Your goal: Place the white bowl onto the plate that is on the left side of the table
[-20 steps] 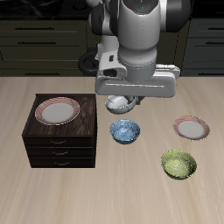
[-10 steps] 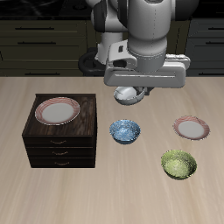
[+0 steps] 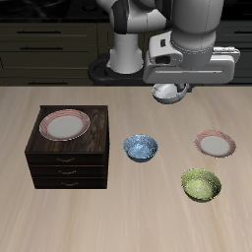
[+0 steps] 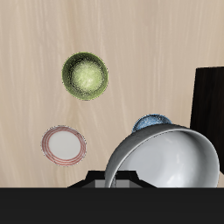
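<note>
My gripper (image 3: pixel 169 91) is shut on the white bowl (image 3: pixel 167 94) and holds it well above the table (image 3: pixel 118 217). In the wrist view the bowl (image 4: pixel 166 159) fills the near field, tilted, with its pale grey inside showing. The pink-rimmed plate on the right side of the table (image 3: pixel 215 144) lies flat on the tabletop, nearer the front edge than the bowl and off to one side. It also shows in the wrist view (image 4: pixel 64 144), apart from the bowl.
A blue patterned bowl (image 3: pixel 141 148) and a green speckled bowl (image 3: pixel 201 184) sit on the table. A dark wooden drawer cabinet (image 3: pixel 67 157) carries a second pink-rimmed plate (image 3: pixel 65 124). Dark kitchen cabinets stand behind the table.
The gripper has lifted the white bowl higher and carried it sideways from above the blue bowl toward the plate on the tabletop.
</note>
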Controlling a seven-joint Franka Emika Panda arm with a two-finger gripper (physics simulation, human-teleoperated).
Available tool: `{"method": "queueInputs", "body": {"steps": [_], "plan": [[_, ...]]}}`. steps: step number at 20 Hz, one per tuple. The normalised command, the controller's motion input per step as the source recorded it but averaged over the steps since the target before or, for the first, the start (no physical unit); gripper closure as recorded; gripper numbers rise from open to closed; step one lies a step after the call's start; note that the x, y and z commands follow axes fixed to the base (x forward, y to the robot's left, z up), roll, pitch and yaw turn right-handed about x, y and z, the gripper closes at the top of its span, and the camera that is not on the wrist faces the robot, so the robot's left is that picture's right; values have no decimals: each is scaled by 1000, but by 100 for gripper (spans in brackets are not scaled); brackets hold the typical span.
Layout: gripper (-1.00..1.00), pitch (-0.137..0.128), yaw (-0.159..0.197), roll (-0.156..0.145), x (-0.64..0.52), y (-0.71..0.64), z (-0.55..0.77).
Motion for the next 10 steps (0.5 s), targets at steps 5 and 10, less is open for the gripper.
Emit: {"method": "queueInputs", "body": {"steps": [5,10], "plan": [[100,-4,-1,32,-261,374,40],[100,-20,-8,-2,-108,264,110]]}}
